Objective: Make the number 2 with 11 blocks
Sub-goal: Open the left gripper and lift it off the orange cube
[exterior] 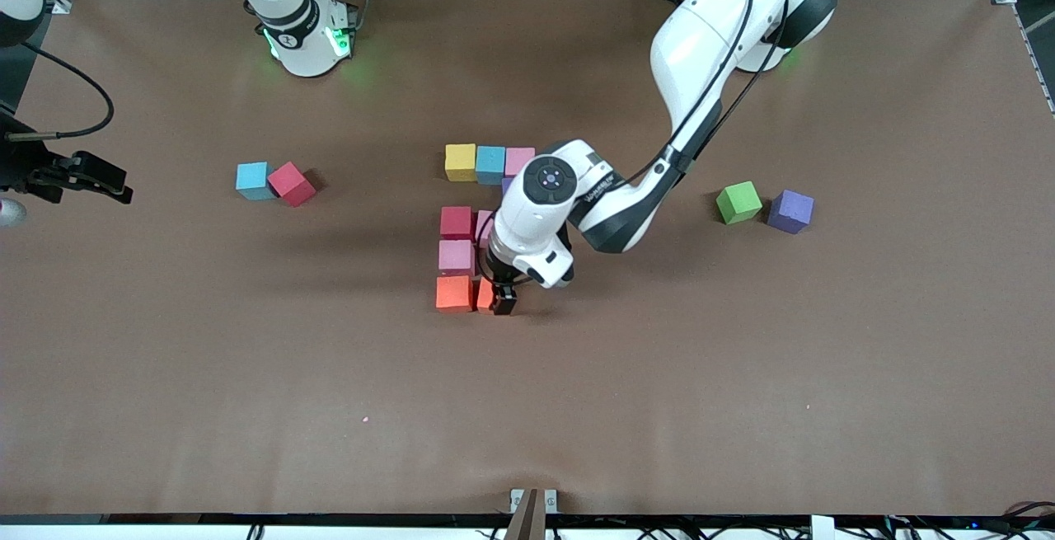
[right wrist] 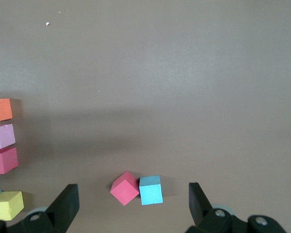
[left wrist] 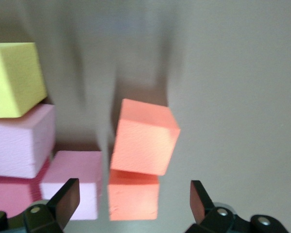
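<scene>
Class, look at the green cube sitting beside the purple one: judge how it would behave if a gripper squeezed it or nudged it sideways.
The green cube looks matte and foam-like, so it probably gives slightly under a squeeze and grips well. With flat faces resting on the table, it would likely slide, not roll. It seems light, so a nudge might shove it against the purple cube.
</scene>
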You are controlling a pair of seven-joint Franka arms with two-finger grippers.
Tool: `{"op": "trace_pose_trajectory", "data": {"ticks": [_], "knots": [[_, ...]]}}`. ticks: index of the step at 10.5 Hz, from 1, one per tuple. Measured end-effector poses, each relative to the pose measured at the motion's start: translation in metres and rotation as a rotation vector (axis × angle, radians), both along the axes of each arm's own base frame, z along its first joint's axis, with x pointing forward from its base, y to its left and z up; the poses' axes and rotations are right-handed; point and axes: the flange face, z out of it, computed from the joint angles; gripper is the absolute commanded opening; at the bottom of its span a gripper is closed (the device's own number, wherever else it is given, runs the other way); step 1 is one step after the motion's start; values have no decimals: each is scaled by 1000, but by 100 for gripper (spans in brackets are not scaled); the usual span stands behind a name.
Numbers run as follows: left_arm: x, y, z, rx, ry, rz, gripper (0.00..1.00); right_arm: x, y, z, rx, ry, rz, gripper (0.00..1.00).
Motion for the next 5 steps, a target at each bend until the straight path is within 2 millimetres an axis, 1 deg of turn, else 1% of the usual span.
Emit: {"op": "trace_pose_trajectory", "data": {"ticks": [1, 3, 5], "knots": [[-3, 1, 0, 24, 20, -6, 100, 0, 0, 0, 0, 0, 0, 100], [-5, 12, -4, 79, 63, -12, 100, 0, 0, 0, 0, 0, 0, 100], [-4, 34, -6, 119, 82, -27, 100, 0, 0, 0, 0, 0, 0, 100]]}}
